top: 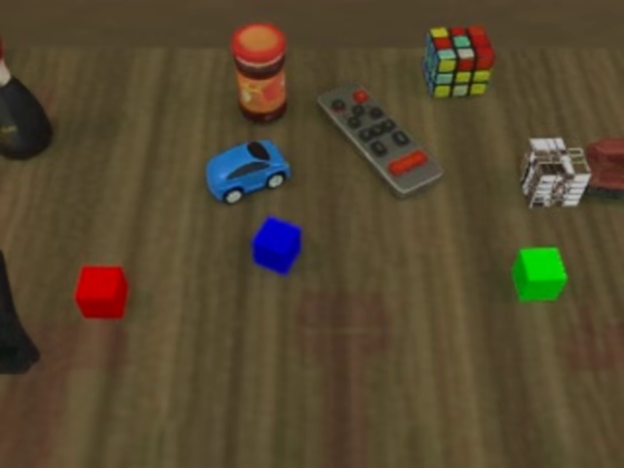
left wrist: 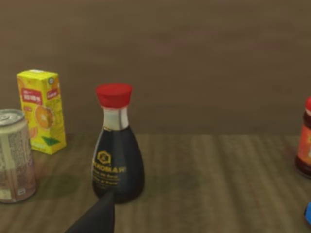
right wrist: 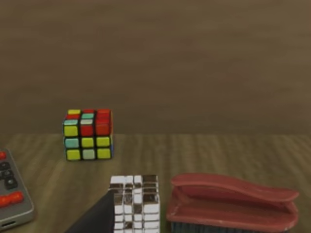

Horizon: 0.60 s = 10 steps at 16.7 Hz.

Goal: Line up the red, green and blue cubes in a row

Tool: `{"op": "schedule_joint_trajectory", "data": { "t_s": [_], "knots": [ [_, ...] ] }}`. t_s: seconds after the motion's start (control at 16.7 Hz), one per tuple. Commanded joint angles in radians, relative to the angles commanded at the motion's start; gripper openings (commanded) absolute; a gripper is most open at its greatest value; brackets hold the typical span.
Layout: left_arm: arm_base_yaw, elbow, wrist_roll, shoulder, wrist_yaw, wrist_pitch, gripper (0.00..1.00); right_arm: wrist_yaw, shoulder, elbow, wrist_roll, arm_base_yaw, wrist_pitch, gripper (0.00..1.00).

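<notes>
Top view. The three task cubes lie apart on the wooden table (top: 409, 390). The red cube (top: 101, 292) sits toward the left side, the blue cube (top: 277, 244) near the centre and slightly farther back, the green cube (top: 539, 274) toward the right side. They are well apart and not on one line: blue stands out of the row that red and green roughly share. The left arm shows only as a dark shape at the left edge (top: 12, 331), close to the red cube; the right arm is not seen here. By position, red falls to the left arm and green to the right; blue lies between, somewhat nearer the left. The near half of the table is bare and gives open room for a row. Behind the cubes stand a blue toy car (top: 247, 171), a jar (top: 259, 72), a remote control (top: 379, 139), a multicoloured puzzle cube (top: 457, 60) and a silvery puzzle cube (top: 554, 174); the car is just behind the blue cube and is the nearest obstruction.

Left wrist view. One dark finger (left wrist: 97, 216) shows at the frame's edge, before a soy sauce bottle (left wrist: 116, 150), a juice carton (left wrist: 43, 109) and a can (left wrist: 14, 155). No task cube appears. The jaw opening cannot be told; nothing is seen held.

Right wrist view. One dark finger (right wrist: 95, 218) shows beside the silvery puzzle cube, with a red brush (right wrist: 233, 204) next to it. No task cube appears; the jaw opening cannot be told.
</notes>
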Motion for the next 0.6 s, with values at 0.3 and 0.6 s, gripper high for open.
{"op": "schedule_joint_trajectory", "data": {
  "t_s": [0.3,0.6],
  "knots": [
    [-0.009,0.057,-0.006,0.062,0.003,-0.04,1.0,0.0,0.0,0.0,0.0,0.0,0.0,1.0],
    [-0.035,0.3,-0.029,0.377,0.003,-0.216,1.0,0.0,0.0,0.0,0.0,0.0,0.0,1.0]
  ]
}}
